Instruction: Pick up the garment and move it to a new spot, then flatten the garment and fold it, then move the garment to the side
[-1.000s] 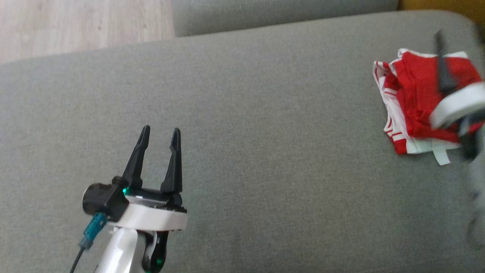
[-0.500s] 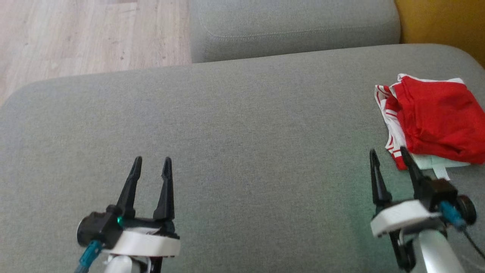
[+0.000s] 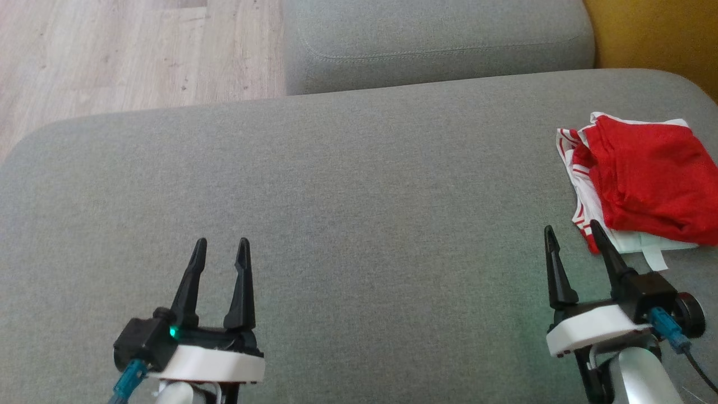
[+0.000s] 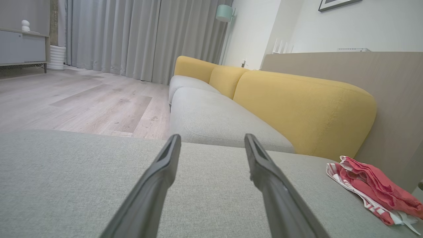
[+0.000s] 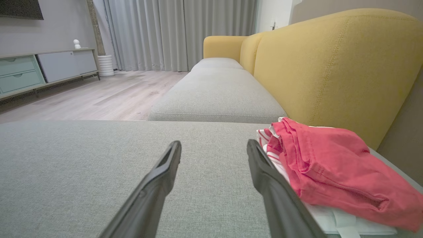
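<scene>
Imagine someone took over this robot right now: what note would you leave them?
Left gripper: open, empty, above the grey cushion.
Right gripper: open, empty, close to the near edge of the garment, not gripping it.
The garment: red and white, a compact, roughly folded bundle at the cushion's right end, by the yellow backrest.
Done, it seems: folded and set aside.
Left: probably just a check; a white strip pokes out of the bundle's near edge.
</scene>
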